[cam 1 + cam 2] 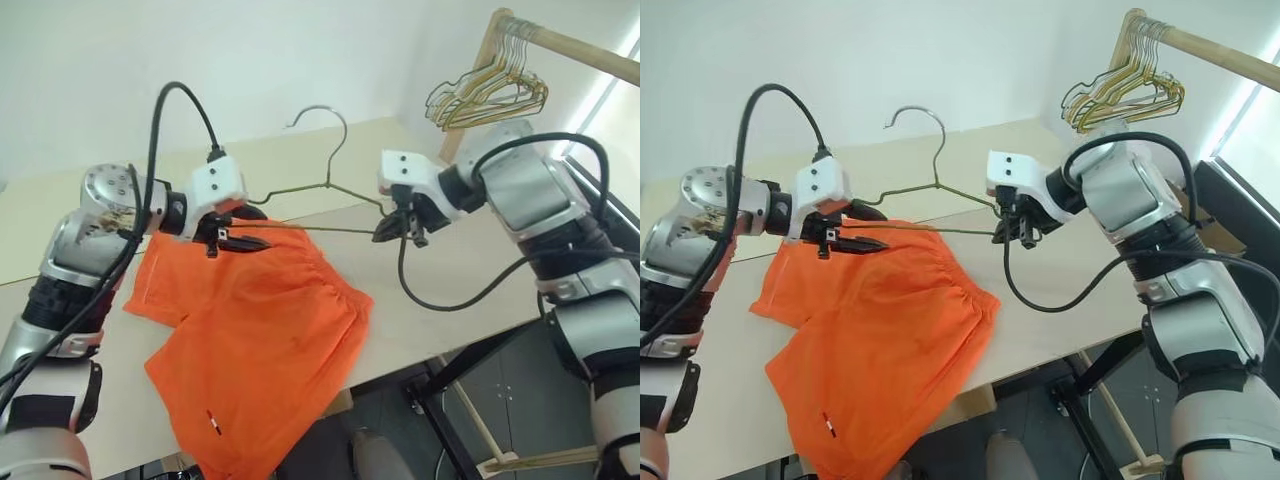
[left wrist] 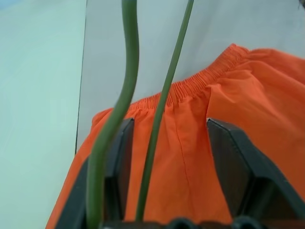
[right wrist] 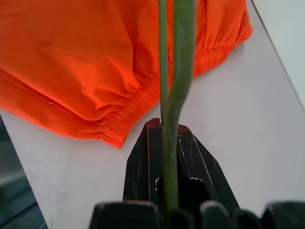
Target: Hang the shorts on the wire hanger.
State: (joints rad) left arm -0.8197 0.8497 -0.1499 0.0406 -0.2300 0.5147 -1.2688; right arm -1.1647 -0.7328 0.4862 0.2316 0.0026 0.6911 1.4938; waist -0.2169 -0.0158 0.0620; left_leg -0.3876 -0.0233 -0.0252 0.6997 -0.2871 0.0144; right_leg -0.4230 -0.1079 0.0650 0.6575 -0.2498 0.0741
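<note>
Wire hanger (image 1: pixel 330 185) raised over table (image 1: pixel 450 290), right gripper (image 1: pixel 393 232) clenched on its 3 o'clock corner, left gripper (image 1: pixel 238 238) released around its 9 o'clock corner, shorts (image 1: pixel 255 350) flat on table beneath.

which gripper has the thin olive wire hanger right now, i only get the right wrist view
Observer: The right gripper is shut on the thin olive-gold wire hanger at one end of its bottom bar.
Operator: and the left one
Observer: The left gripper is open; the hanger's other end runs between its fingers, unclamped.
Operator: where are the shorts
Observer: The bright orange fabric shorts lie flat on the pale table, one leg hanging over its near edge, below the hanger.
Operator: hook free
Observer: Yes, the hook points up in the air, away from the wooden rail.
</note>
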